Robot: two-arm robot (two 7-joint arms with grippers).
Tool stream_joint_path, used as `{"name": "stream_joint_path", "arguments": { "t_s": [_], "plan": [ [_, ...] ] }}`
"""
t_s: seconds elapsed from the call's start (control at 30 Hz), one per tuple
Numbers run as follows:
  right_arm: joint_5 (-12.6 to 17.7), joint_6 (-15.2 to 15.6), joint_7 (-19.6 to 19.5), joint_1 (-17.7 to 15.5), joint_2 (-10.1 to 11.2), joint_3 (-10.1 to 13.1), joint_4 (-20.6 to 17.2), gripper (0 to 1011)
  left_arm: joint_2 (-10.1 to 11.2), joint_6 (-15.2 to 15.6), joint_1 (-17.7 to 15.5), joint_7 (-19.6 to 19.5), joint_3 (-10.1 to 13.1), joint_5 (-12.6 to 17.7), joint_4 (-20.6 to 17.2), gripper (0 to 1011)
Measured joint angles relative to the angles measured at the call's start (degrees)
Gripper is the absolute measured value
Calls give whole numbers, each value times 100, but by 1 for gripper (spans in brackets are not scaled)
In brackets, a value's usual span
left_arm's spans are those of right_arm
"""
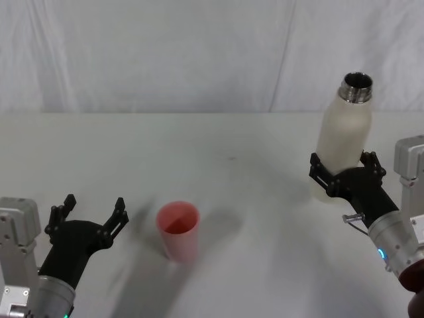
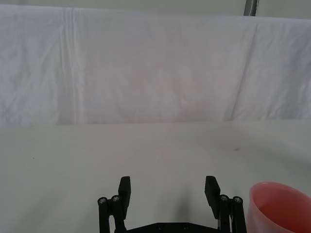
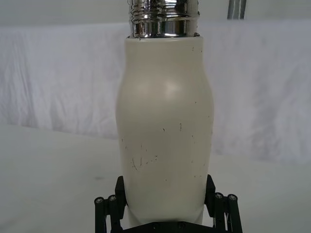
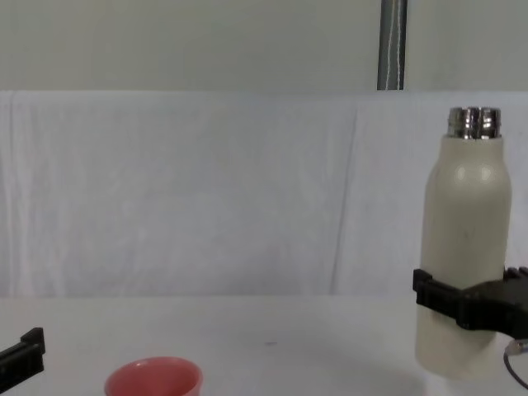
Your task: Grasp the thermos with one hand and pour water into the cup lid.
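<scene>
gripping one thermos (image 1: 344,132): right pincer (image 1: 344,173); left pincer (image 1: 89,215) spread; one cup lid (image 1: 178,230).

- The white table (image 1: 252,159) lies bare between the pink cup lid (image 1: 178,230) at near left and the cream thermos (image 1: 343,136) at right, well apart.
- Far side: a white cloth backdrop (image 1: 165,53) closes off the table.

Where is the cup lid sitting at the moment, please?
In the head view the cup lid stands upright on the table's near left, just right of the open left gripper, well apart from the thermos.
</scene>
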Motion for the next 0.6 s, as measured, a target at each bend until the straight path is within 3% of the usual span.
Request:
{"name": "stream_joint_path", "arguments": {
  "t_s": [0.6],
  "plan": [
    [137,-208,56,344,-144,-21,695,949,0,0,0,0,0,0,0,1001]
  ]
}}
